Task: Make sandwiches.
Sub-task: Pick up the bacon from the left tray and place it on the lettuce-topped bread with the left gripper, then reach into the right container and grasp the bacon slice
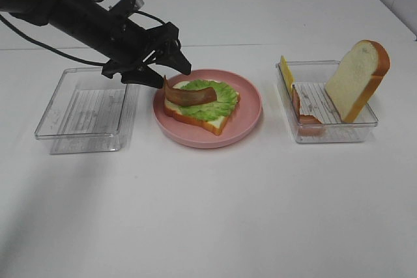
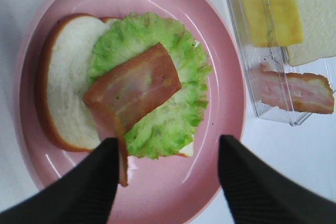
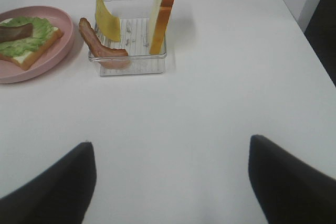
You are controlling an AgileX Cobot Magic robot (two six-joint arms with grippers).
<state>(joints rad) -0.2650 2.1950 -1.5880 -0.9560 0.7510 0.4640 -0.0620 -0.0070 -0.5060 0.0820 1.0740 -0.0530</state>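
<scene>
Black left gripper (image 2: 168,140) wide above bacon strip (image 2: 134,87) | right gripper (image 3: 171,140) wide, empty

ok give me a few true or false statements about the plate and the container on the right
A bacon strip lies on the lettuce on the pink plate. True.
The left fingers are shut on that bacon strip. False: they stand open.
The cheese slice is on the plate. False: it stands in the clear container.
A second bread slice stands on edge in that container. True.
</scene>
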